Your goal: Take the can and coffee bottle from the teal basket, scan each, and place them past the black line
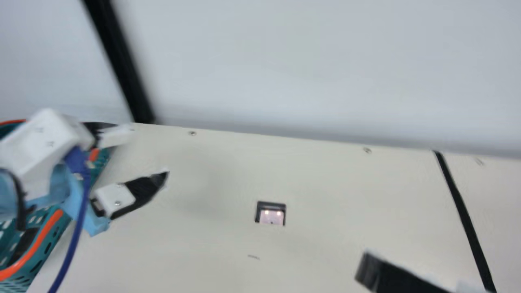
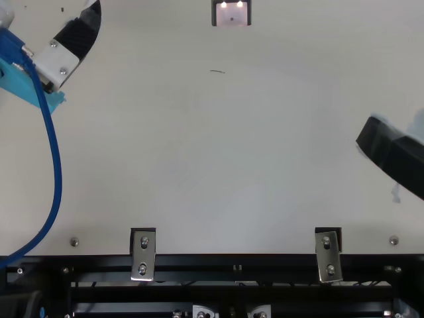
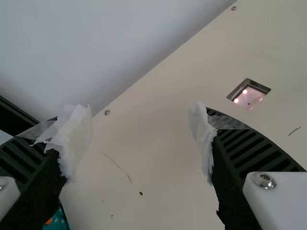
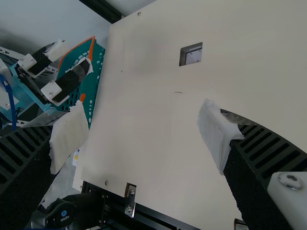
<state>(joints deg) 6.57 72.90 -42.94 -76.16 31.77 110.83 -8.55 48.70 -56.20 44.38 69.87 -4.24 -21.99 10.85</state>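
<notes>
While the left black ribbed gripper (image 1: 147,154) hangs open near the teal, orange-rimmed perforated basket (image 1: 42,251), right black ribbed gripper (image 2: 394,156) likewise spread, square glass scanner (image 1: 271,217) between them.

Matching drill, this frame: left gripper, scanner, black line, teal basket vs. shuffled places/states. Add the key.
Things
1. Left gripper
2. Scanner
3. Black line
4. Teal basket

Places or states
A. Trimmed in orange, at the main view's left edge
B. Runs along the table toward the main view's right
C. Open, nothing between its fingers
D. Set into the table, with two bright spots

Pairs: 1-C, 2-D, 3-B, 4-A
</notes>
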